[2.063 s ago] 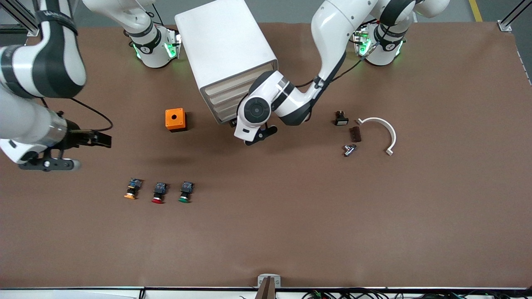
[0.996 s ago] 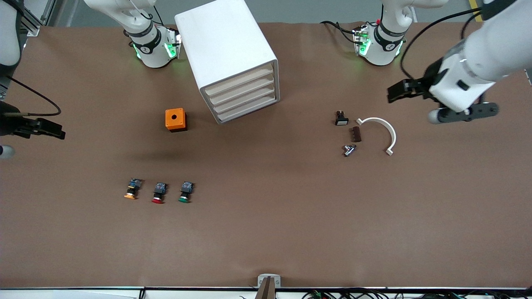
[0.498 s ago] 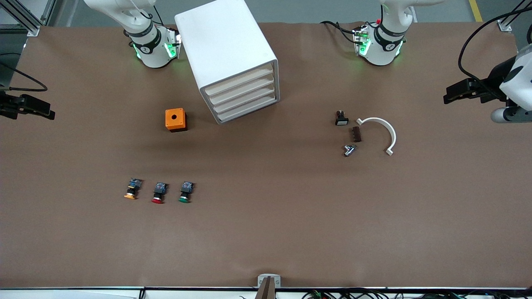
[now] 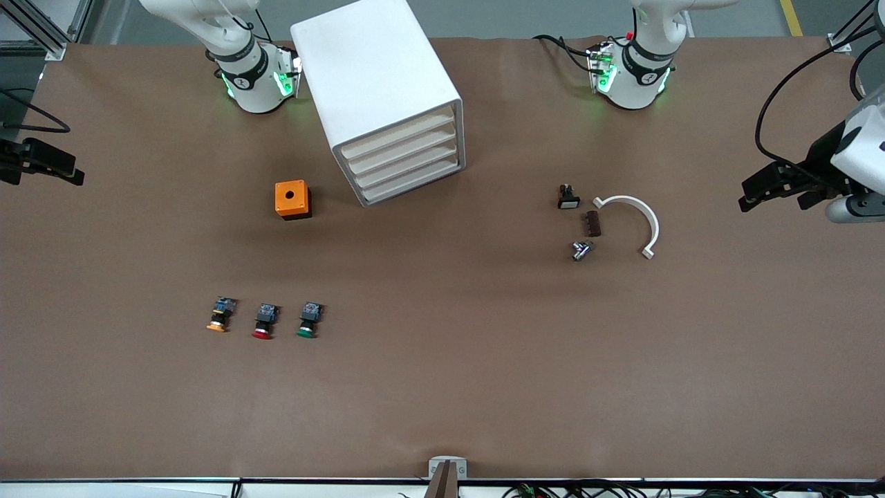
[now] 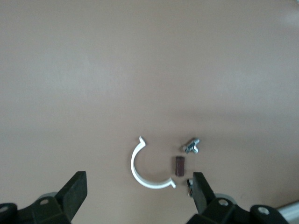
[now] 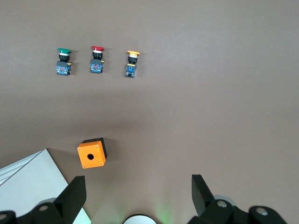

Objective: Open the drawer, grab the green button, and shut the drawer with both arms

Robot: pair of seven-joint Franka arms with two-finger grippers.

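The white cabinet (image 4: 377, 83) stands between the arms' bases, and its lowest drawer (image 4: 413, 185) is shut flush like the three above. The green-capped button (image 4: 308, 322) (image 6: 63, 60) lies on the table, nearer to the front camera than the cabinet, last in a row with a red-capped (image 4: 264, 323) and an orange-capped one (image 4: 220, 317). My left gripper (image 4: 750, 194) (image 5: 138, 196) hangs open and empty over the left arm's end of the table. My right gripper (image 4: 75, 171) (image 6: 138, 193) hangs open and empty over the right arm's end.
An orange box (image 4: 292, 199) with a hole on top sits beside the cabinet. Toward the left arm's end lie a white half-ring clamp (image 4: 646, 214) (image 5: 140, 172), a brown block (image 4: 592, 223), a metal piece (image 4: 581, 249) and a small black part (image 4: 567, 198).
Both arms have swung outward to the table's ends. The left gripper has also risen. Nothing on the table has moved.
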